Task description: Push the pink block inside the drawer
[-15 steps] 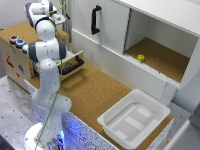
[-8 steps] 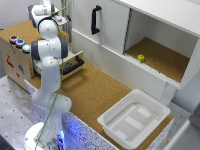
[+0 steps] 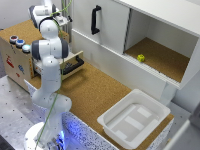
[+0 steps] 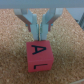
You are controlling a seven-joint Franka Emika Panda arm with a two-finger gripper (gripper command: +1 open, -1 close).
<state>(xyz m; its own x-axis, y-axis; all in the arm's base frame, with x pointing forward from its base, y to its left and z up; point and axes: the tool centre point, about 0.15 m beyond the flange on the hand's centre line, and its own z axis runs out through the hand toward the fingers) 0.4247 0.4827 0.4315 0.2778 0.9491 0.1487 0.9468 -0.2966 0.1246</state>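
My gripper [image 4: 42, 31] is right at the pink block [image 4: 39, 55]: in the wrist view the fingers are pinched together with nothing between them, tips touching or just at the block's back edge. So closed, used as a pusher, not a grasp. The block sits flat on the cork surface [image 4: 12, 42], letter "A" on its top face, "L" on the side facing the camera.

In the exterior view my arm [image 3: 49, 55] hides both the gripper and the block, so I can't confirm from there how close the block is to the drawer [image 3: 74, 64]. The drawer is pulled out from the wooden box [image 3: 17, 60], black handle facing the cork table [image 3: 95, 90]. I can't see inside it.

Status, as a judgement: contact made or about to be, the push itself looks barely begun. The block is not in the drawer; the wrist view shows cork all round it and no drawer edge. Left to do: slide it over the edge into the drawer. Risk: the block twisting off my fingertips, since contact is narrow.
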